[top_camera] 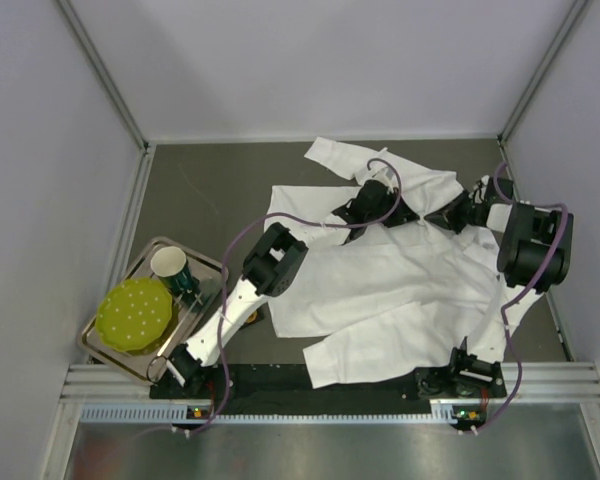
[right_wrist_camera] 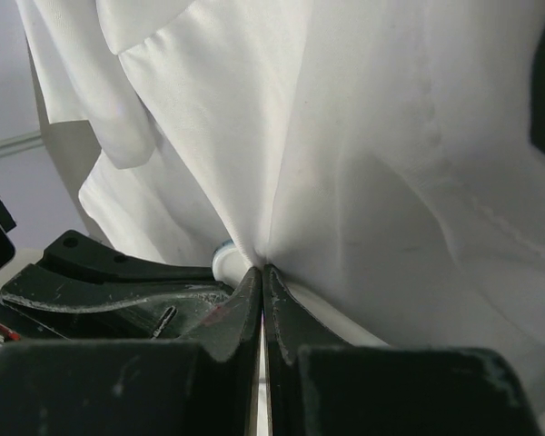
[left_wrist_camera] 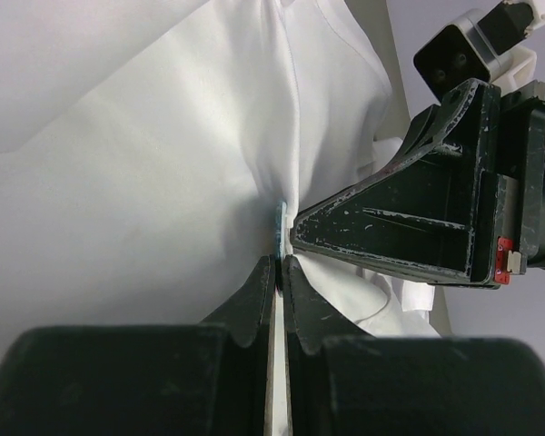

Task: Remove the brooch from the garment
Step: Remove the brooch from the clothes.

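The garment (top_camera: pixel 380 290), a white shirt, lies spread over the dark table, bunched at its far side. There the two grippers meet tip to tip. In the left wrist view my left gripper (left_wrist_camera: pixel 280 261) is shut on the edge of the brooch (left_wrist_camera: pixel 281 229), a thin bluish disc standing edge-on against the garment (left_wrist_camera: pixel 145 182). My right gripper (right_wrist_camera: pixel 262 271) is shut on a pinch of the garment (right_wrist_camera: pixel 363 182) right beside the brooch (right_wrist_camera: pixel 223 261), which shows as a white round piece with a blue rim. From above, the left gripper (top_camera: pixel 408 214) and the right gripper (top_camera: pixel 432 216) hide the brooch.
A metal tray (top_camera: pixel 205 262) at the left holds a yellow-green dotted disc (top_camera: pixel 133 313), a white cup (top_camera: pixel 168 263) and a small dark object. Grey walls close in the table on three sides. Purple cables loop above both arms.
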`<state>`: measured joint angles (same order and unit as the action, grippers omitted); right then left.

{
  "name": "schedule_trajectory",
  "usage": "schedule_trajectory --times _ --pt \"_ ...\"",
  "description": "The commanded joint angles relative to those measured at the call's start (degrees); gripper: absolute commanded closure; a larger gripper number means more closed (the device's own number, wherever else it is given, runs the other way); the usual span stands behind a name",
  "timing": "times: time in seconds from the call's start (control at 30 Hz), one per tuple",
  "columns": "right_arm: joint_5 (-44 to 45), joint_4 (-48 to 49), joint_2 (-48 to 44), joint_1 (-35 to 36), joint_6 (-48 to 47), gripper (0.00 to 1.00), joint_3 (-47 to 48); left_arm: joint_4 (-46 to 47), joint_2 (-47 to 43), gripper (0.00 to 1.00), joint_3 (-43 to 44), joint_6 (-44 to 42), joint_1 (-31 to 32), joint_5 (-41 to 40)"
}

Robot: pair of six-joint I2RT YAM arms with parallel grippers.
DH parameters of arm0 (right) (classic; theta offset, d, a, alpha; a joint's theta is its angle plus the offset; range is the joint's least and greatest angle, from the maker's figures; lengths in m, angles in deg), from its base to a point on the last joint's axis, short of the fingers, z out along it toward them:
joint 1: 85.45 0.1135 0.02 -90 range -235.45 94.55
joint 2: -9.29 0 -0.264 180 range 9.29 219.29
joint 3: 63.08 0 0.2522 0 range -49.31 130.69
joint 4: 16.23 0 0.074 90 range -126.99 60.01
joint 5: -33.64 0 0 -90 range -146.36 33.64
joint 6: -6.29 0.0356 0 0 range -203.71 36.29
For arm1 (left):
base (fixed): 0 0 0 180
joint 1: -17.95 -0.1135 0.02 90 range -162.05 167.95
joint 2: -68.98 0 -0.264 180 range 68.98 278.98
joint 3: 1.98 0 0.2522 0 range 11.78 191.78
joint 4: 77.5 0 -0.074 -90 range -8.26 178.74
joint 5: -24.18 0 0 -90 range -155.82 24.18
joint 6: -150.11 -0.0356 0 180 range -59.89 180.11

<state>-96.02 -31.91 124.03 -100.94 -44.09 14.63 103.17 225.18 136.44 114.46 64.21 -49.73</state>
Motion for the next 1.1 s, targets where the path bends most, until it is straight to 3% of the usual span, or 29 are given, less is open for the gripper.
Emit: schedule_trajectory --times 0.0,0.47,0.8,1.07 --pt "6.9 -6.2 2.9 1.5 -4.7 1.0 1.4 5.1 0.2 1.0 3.6 0.9 1.4 5.3" --pt "9.2 -15.5 7.0 4.7 -11.7 1.0 9.4 2.4 1.6 1.0 6.9 1.6 1.4 10.8" --pt "17.0 -25.9 7.7 9.1 -21.8 1.0 17.0 0.0 3.2 1.0 11.0 1.3 1.3 14.9" --pt "18.0 -27.1 8.1 13.0 -25.4 1.0 20.3 -0.1 4.0 1.0 12.4 2.7 1.3 16.6"
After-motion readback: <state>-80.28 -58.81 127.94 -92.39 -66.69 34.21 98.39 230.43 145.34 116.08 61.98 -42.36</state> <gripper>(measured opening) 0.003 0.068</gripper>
